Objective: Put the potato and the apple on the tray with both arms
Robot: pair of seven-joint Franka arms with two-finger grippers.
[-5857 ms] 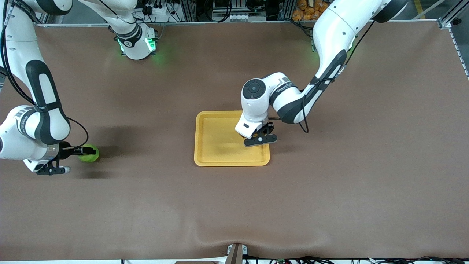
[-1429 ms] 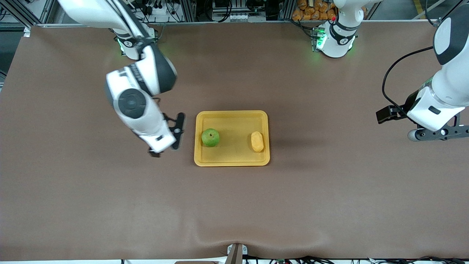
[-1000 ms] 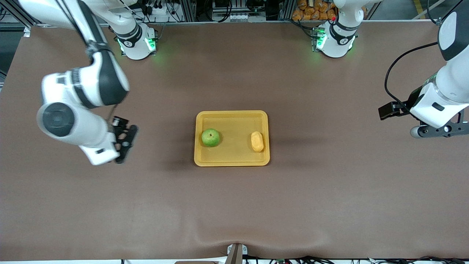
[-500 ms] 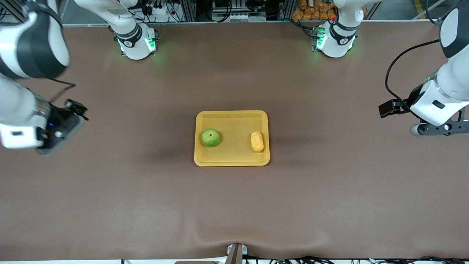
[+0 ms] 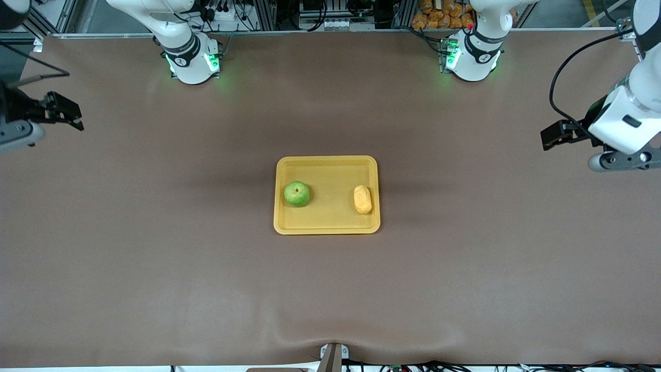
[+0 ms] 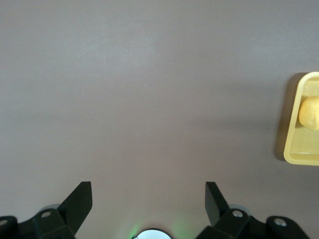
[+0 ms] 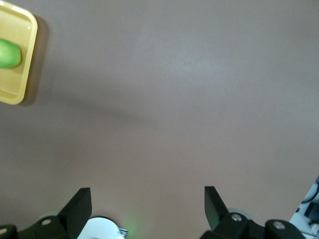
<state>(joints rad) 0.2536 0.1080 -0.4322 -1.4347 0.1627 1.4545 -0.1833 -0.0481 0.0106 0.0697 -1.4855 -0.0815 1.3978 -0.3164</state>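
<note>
The yellow tray (image 5: 330, 173) lies at the middle of the table. The green apple (image 5: 297, 194) rests on it toward the right arm's end, and the yellow-orange potato (image 5: 362, 199) rests on it toward the left arm's end. My left gripper (image 5: 626, 160) hangs open and empty over bare table at the left arm's end. My right gripper (image 5: 19, 134) hangs open and empty at the right arm's end. The left wrist view shows its gripper (image 6: 147, 194), a tray edge (image 6: 300, 152) and the potato (image 6: 310, 112). The right wrist view shows its gripper (image 7: 147, 196), a tray corner (image 7: 24, 74) and the apple (image 7: 9, 54).
The brown table cover (image 5: 206, 289) is otherwise bare. The two arm bases with green lights (image 5: 192, 62) (image 5: 472, 57) stand along the edge farthest from the front camera. A small mount (image 5: 333, 356) sits at the nearest edge.
The apple now lies on the tray beside the potato. My left arm has swung away from the tray to its end of the table. My left gripper has risen well above the table.
</note>
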